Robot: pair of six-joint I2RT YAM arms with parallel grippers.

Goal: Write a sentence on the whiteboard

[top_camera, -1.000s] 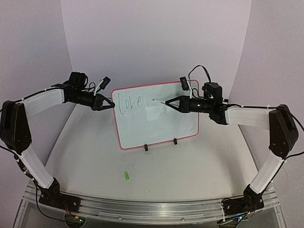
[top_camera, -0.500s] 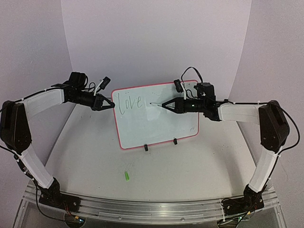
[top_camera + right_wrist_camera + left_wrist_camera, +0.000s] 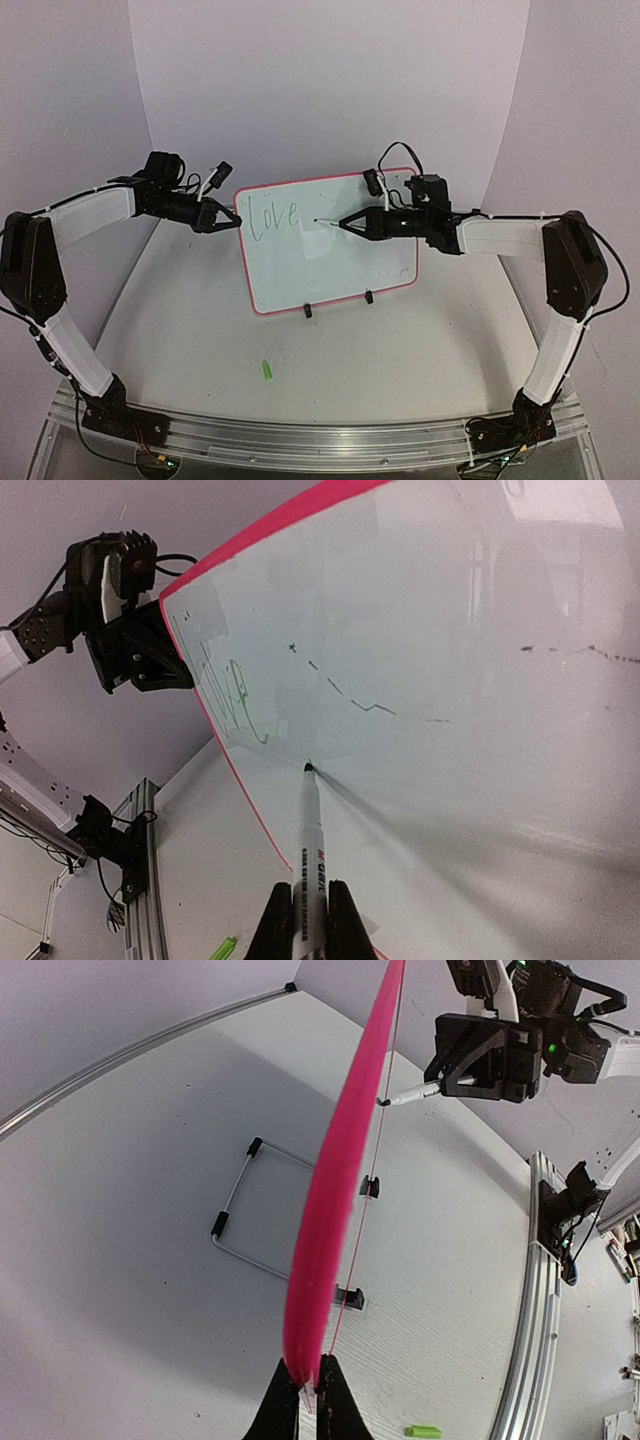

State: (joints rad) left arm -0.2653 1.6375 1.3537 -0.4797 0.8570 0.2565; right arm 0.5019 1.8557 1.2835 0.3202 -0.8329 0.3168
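The whiteboard (image 3: 330, 275) stands upright on the table, its red-pink rim (image 3: 340, 1180) seen edge-on in the left wrist view. My left gripper (image 3: 236, 222) (image 3: 310, 1392) is shut on the board's left edge. Of the sentence, one greenish word, "Love" (image 3: 275, 215) (image 3: 228, 688), shows at the upper left. My right gripper (image 3: 345, 222) (image 3: 310, 908) is shut on a white marker pen (image 3: 313, 840). The pen's dark tip (image 3: 307, 768) (image 3: 383, 1103) rests against the board face, just right of the word.
A green pen cap (image 3: 267, 370) (image 3: 423, 1431) (image 3: 225, 947) lies on the table in front of the board. Two small black feet (image 3: 309, 312) and a wire stand (image 3: 240, 1215) hold the board up. Faint dark dashes (image 3: 350, 695) mark the board.
My right arm has pushed in leftward, carrying the marker tip a little left and down across the board. The left gripper and the board have not moved.
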